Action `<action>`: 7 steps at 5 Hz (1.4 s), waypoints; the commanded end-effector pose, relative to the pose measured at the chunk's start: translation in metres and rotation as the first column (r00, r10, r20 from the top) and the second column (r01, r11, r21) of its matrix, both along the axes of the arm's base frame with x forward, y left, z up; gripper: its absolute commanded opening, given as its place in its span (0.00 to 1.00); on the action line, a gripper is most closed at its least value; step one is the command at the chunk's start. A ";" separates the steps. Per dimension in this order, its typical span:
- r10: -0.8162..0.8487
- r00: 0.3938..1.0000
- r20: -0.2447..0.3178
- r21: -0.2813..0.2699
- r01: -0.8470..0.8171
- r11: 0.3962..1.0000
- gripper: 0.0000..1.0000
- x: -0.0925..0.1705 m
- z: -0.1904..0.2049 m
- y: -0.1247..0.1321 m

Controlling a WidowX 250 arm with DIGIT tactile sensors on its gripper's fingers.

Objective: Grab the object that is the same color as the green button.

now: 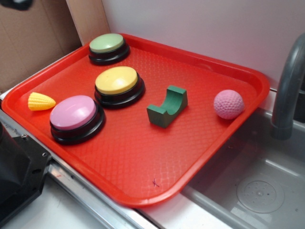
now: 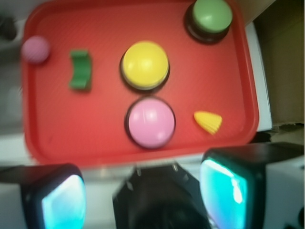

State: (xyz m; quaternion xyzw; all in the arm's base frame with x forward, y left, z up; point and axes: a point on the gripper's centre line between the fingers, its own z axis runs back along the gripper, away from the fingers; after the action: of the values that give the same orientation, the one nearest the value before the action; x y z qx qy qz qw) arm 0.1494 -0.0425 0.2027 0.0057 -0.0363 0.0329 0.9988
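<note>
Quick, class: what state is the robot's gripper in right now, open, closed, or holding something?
Gripper: open, fingers spread wide and holding nothing, high above the red tray; the green block lies untouched.

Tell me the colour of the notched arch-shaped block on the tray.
Dark green block; clearest in the exterior view.

The dark green arch block point(image 1: 167, 106) point(image 2: 80, 69) is a small block with a curved U-shaped notch facing up; it lies flat, well ahead of the gripper point(image 2: 143, 198) and to its left in the wrist view. The green button point(image 1: 108, 47) point(image 2: 211, 19), a pale green dome on a black round base, stands upright far ahead of the gripper and to its right.
</note>
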 end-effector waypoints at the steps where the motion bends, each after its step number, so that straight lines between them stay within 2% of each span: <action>1: 0.060 0.997 0.045 -0.058 -0.057 0.997 1.00 0.044 -0.023 -0.025; 4: 0.060 0.997 0.045 -0.058 -0.057 0.997 1.00 0.044 -0.023 -0.025; 5: 0.053 0.995 0.089 -0.128 -0.041 0.991 1.00 0.061 -0.065 -0.041; 7: 0.022 0.998 0.059 -0.126 -0.015 0.992 1.00 0.075 -0.159 -0.064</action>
State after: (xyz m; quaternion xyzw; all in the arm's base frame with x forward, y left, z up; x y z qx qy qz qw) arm 0.2189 -0.1025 0.0357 -0.0477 -0.0431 0.0472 0.9968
